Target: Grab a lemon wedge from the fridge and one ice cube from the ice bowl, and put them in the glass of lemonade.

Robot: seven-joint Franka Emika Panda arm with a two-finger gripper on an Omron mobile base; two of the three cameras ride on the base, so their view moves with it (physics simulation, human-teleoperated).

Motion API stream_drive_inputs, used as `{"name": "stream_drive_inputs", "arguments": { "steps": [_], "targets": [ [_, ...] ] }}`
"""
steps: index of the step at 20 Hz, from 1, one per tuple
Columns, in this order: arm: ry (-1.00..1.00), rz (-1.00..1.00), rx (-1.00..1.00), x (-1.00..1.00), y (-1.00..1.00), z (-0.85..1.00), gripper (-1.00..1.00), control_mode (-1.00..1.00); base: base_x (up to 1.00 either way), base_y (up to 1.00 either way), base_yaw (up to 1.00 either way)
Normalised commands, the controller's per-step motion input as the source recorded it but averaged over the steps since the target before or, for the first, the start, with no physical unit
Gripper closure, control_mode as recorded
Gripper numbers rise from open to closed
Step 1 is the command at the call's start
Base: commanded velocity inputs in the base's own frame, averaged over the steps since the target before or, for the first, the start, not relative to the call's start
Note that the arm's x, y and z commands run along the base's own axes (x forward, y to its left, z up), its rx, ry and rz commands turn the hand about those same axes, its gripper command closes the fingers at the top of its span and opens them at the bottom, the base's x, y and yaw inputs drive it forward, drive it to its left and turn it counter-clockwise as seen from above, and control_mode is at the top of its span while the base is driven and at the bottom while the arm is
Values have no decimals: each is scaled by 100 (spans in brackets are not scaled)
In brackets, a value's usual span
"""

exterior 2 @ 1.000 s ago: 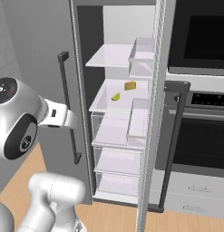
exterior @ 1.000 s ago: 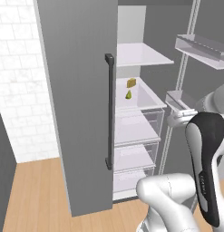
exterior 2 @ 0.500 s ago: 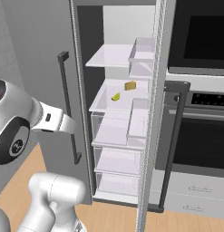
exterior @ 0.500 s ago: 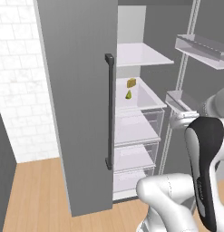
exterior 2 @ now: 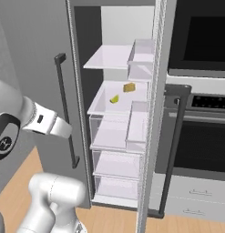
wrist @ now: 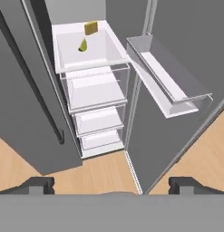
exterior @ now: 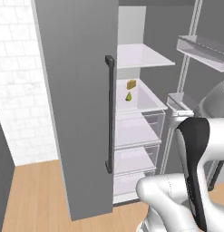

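Observation:
The grey fridge has its right door swung open and its left door shut. On the white middle shelf lies the tiny yellow-green lemon wedge, just in front of a larger tan-yellow block. My gripper is open and holds nothing. It hangs well back from the fridge and above the floor, looking down into it, with the wedge far ahead. The glass of lemonade is out of view.
The open door carries white bins that jut out on the right. A long dark handle runs down the shut door. Clear drawers sit below the shelf. Black ovens stand right of the fridge.
My arm has sunk a little and drawn slightly back. The fridge, the wedge and the block have not moved.

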Motion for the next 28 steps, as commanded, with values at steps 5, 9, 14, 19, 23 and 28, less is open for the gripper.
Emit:
{"name": "stream_drive_inputs", "arguments": {
  "steps": [5, 9, 14, 19, 23, 28],
  "targets": [
    [0, 0, 0, 0, 0, 0, -100, 100, 96, 0, 1],
    [0, 0, 0, 0, 0, 0, -100, 100, 57, -17, 7],
    [0, 0, 0, 0, 0, 0, -100, 100, 1, -32, 18],
    [0, 0, 0, 0, 0, 0, -100, 100, 8, -6, 17],
    [0, 0, 0, 0, 0, 0, -100, 100, 4, -28, 13],
    [0, 0, 0, 0, 0, 0, -100, 100, 0, -37, 5]
  ]
}}
